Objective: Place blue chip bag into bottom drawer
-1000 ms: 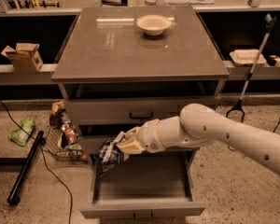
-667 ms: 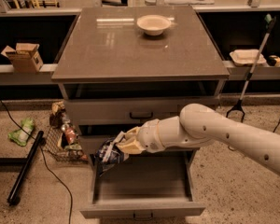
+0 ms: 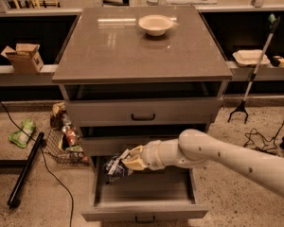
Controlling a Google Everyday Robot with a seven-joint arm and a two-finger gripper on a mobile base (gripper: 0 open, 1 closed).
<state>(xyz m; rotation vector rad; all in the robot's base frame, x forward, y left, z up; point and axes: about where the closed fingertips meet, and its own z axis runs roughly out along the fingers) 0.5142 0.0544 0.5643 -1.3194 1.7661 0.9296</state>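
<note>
The bottom drawer (image 3: 146,193) is pulled open, showing a plain grey interior. My gripper (image 3: 122,161) reaches in from the right and is shut on the blue chip bag (image 3: 114,168), a crumpled dark-blue foil packet with white markings. The bag hangs just over the drawer's back-left corner, right below the front of the middle drawer (image 3: 143,112). My white arm (image 3: 213,152) crosses over the right side of the open drawer.
A white bowl (image 3: 155,24) sits on the cabinet top (image 3: 132,46). A wire basket (image 3: 66,143) of snacks stands left of the cabinet, with a green packet (image 3: 21,132) and a black pole (image 3: 24,169) on the floor. A cardboard box (image 3: 23,56) sits on the left shelf.
</note>
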